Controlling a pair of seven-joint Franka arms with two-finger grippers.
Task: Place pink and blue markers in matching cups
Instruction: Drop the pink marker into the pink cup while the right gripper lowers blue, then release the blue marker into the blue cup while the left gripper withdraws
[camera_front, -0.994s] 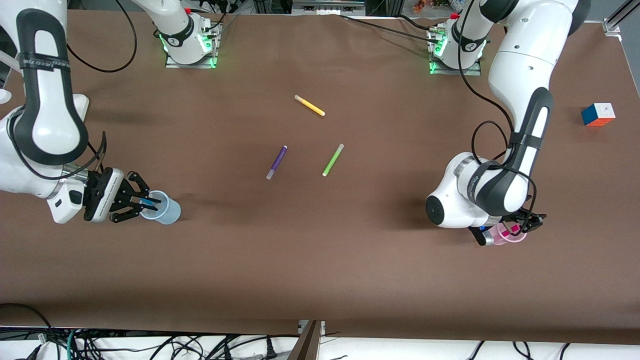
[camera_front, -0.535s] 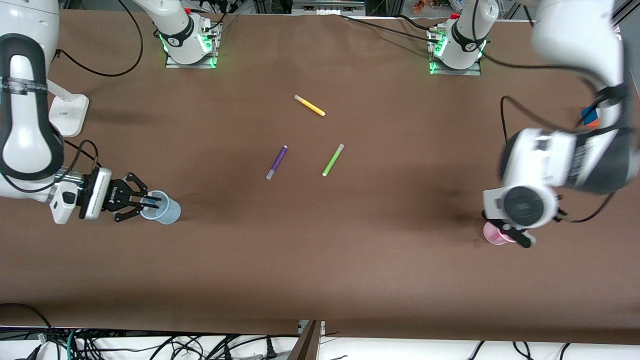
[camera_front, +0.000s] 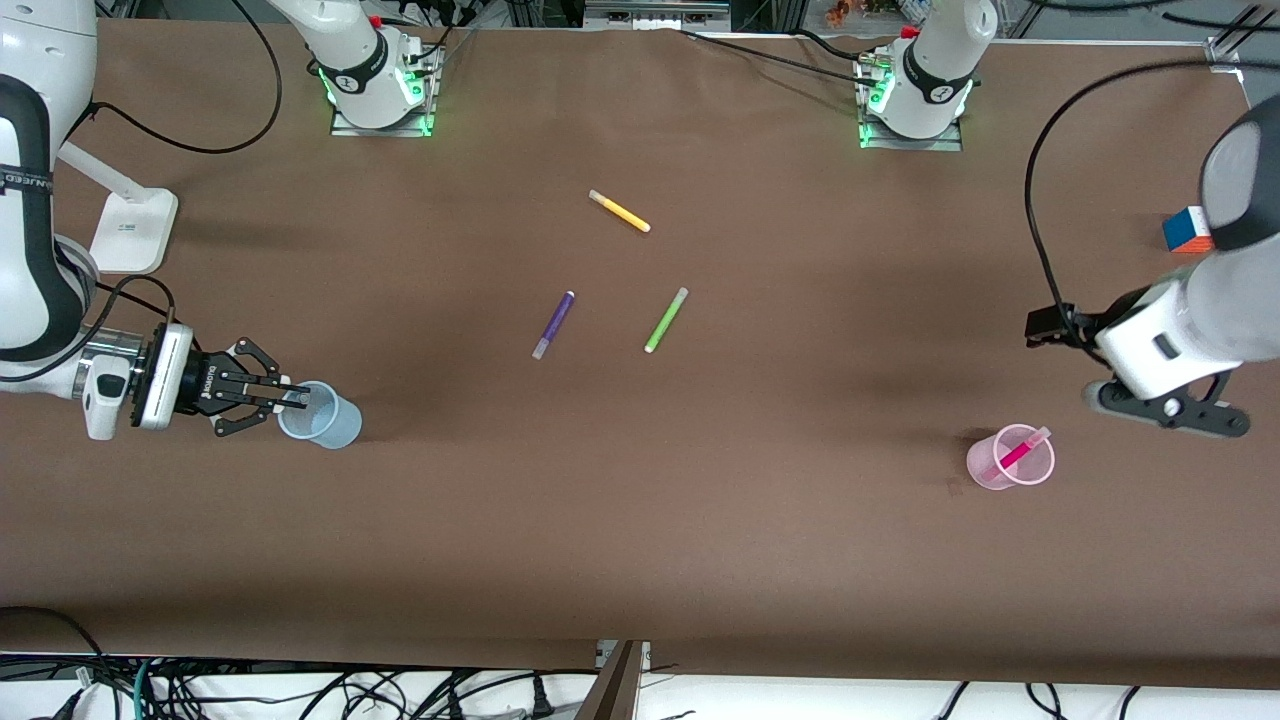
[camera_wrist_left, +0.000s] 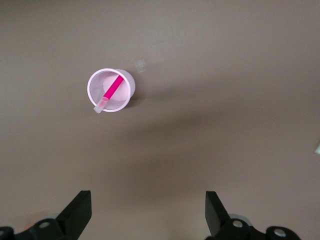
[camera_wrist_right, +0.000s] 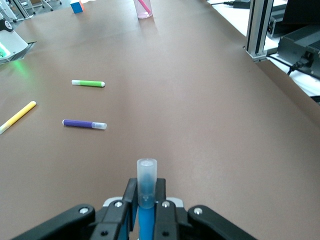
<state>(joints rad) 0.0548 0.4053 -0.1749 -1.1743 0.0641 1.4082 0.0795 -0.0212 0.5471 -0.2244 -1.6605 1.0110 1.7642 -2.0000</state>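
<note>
The pale pink cup stands toward the left arm's end of the table with the pink marker leaning inside it; both show in the left wrist view, cup and marker. My left gripper is open and empty, raised beside the pink cup. The pale blue cup stands toward the right arm's end. My right gripper is at its rim, shut on the blue marker, pale cap pointing away. The blue cup is hidden in the right wrist view.
A yellow marker, a purple marker and a lime-green marker lie mid-table. A colour cube sits near the left arm's end. A white stand base sits near the right arm's end.
My left gripper has let go of the pink marker, now in the pink cup, and has lifted away from it. My right gripper drew back slightly at the blue cup, still holding the blue marker.
</note>
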